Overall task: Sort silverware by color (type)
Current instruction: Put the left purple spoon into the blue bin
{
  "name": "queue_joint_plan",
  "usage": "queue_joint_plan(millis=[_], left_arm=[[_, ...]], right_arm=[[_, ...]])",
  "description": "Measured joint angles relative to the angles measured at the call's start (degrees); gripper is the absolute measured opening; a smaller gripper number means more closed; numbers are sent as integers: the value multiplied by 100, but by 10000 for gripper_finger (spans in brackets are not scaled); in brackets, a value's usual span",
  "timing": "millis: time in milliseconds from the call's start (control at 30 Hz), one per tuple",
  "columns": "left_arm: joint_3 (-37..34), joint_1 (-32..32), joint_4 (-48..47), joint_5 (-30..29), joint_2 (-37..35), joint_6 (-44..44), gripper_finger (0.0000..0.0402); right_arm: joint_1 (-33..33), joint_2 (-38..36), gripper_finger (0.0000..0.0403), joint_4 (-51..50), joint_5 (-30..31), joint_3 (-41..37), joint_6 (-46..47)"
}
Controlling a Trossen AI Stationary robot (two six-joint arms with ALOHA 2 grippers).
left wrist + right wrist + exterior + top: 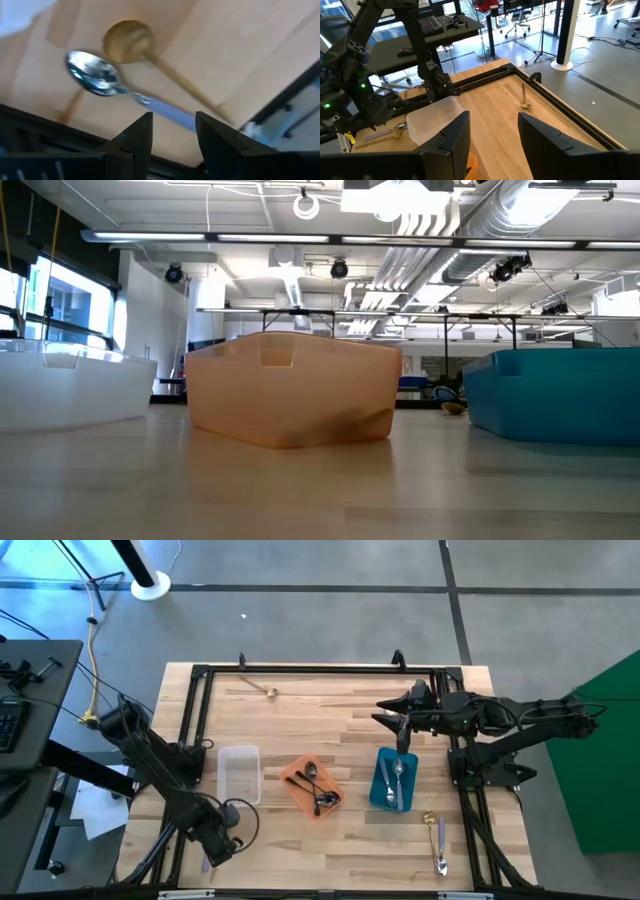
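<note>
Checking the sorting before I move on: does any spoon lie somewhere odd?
Yes. One gold spoon lies alone on bare wood near the table's far edge, away from the trays. Two more spoons lie loose beside the blue tray.

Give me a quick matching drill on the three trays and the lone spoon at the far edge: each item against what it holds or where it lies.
Items:
1. clear tray
2. orange tray
3. blue tray
4. far gold spoon

States:
A. holds silver spoons
B. lies loose on the table, outside every tray
C. holds dark spoons
D. holds no spoons

Pairs: 1-D, 2-C, 3-A, 4-B
</note>
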Motion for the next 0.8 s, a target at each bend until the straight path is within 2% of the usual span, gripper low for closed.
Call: queue_joint_plan(millis=[233, 333, 500, 633, 800], left_arm=[[-519, -45, 359, 352, 24, -165, 138], [-666, -159, 713, 316, 26, 64, 138], [-682, -395, 656, 95, 26, 140, 138], [-682, -505, 632, -55, 26, -346, 135], [-682, -501, 691, -57, 28, -1445, 121]], right_arm=[[0, 2, 151, -16, -3, 0, 213], [0, 29, 151, -36, -3, 0, 273], [0, 105, 151, -54, -2, 0, 269], [0, 198, 151, -120, -1, -2, 274], [-2, 311, 151, -241, -3, -4, 274]])
